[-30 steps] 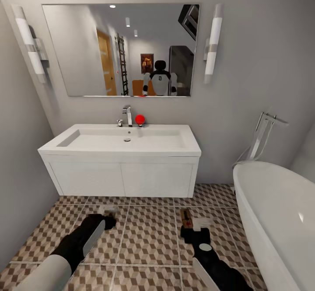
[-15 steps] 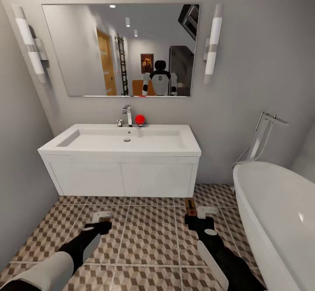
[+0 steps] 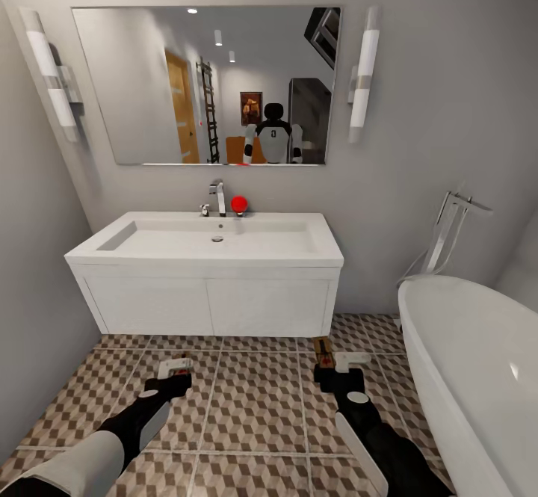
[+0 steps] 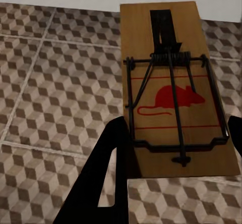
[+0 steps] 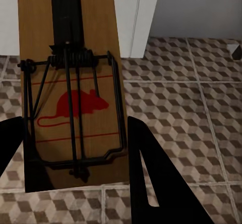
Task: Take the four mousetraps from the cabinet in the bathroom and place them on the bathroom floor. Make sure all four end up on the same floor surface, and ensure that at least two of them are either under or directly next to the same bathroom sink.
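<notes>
Jaws: both grippers closed on a mousetrap each. In the left wrist view the left gripper point(image 4: 174, 133) has its 2 dark fingers against the long sides of the left mousetrap point(image 4: 174, 82), board flat, red mouse print up. The right gripper point(image 5: 73, 138) clamps the right mousetrap point(image 5: 68, 77) the same way.

Change over the last second: only the right arm has reached farther toward the sink point(image 3: 209, 239); the right gripper point(image 3: 335, 368) has carried its trap point(image 3: 323, 347) up close to the right corner of the white vanity point(image 3: 209, 303). The left gripper point(image 3: 170, 377) sits further back, over mid-floor. Judgement: right trap is about placed for the "next to the sink" condition; left needs more advance or lowering.

Whether either board touches the floor point(image 3: 254, 407): cannot tell.

Room: open tile between the arms and under the vanity front. Bathtub point(image 3: 478, 362) edge near on the right; wall close on the left.
</notes>
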### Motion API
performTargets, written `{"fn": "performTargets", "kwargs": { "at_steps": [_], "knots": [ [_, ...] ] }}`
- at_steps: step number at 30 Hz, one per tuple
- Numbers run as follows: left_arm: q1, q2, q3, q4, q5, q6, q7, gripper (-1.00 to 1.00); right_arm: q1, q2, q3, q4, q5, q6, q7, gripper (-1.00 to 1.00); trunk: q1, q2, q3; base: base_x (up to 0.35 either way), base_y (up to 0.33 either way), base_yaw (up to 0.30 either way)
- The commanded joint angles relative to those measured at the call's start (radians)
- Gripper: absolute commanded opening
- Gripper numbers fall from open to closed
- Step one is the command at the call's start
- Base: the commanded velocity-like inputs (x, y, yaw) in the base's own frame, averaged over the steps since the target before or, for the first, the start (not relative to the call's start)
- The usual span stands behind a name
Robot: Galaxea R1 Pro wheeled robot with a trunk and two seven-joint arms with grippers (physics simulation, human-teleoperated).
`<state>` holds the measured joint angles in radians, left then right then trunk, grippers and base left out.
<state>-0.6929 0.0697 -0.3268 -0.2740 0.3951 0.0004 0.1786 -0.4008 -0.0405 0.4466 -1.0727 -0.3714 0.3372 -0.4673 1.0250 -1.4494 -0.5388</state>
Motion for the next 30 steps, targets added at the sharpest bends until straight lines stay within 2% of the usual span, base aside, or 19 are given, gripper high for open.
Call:
{"fn": "performTargets", "kwargs": {
  "at_steps": [1,11,18,19,22,30],
  "knots": [
    [0.0,0.001,-0.009,-0.001,0.007,-0.009,0.007,-1.0,-0.001,0.0,0.004,-0.001,-0.011,0.001,-0.008,-1.0,0.0,-0.001,-0.001,0.0,0.0,0.0],
    [0.0,-0.002,-0.011,0.035,0.007,-0.027,0.007,-1.0,-0.001,0.004,0.01,0.04,-0.011,-0.018,-0.008,-1.0,0.0,-0.001,-0.001,0.0,0.0,0.0],
    [0.0,-0.011,-0.044,0.05,0.007,-0.028,0.007,-1.0,-0.001,0.004,0.01,0.049,-0.011,-0.027,-0.008,-1.0,0.0,-0.001,-0.001,0.0,0.0,0.0],
    [0.0,-0.021,-0.061,0.05,0.007,-0.028,0.007,-1.0,-0.001,0.004,0.01,0.049,-0.011,-0.027,-0.008,-1.0,0.0,-0.001,-0.001,0.0,0.0,0.0],
    [0.0,-0.03,-0.092,0.051,0.007,-0.028,0.009,-1.0,-0.001,0.003,0.011,0.05,-0.011,-0.027,-0.008,-1.0,0.0,-0.001,-0.001,0.0,0.0,0.0],
    [0.0,-0.033,-0.105,0.062,0.007,-0.029,0.009,-1.0,-0.001,0.002,0.011,0.049,-0.011,-0.027,-0.008,-1.0,0.0,-0.001,-0.001,0.0,0.0,0.0]
  ]
}}
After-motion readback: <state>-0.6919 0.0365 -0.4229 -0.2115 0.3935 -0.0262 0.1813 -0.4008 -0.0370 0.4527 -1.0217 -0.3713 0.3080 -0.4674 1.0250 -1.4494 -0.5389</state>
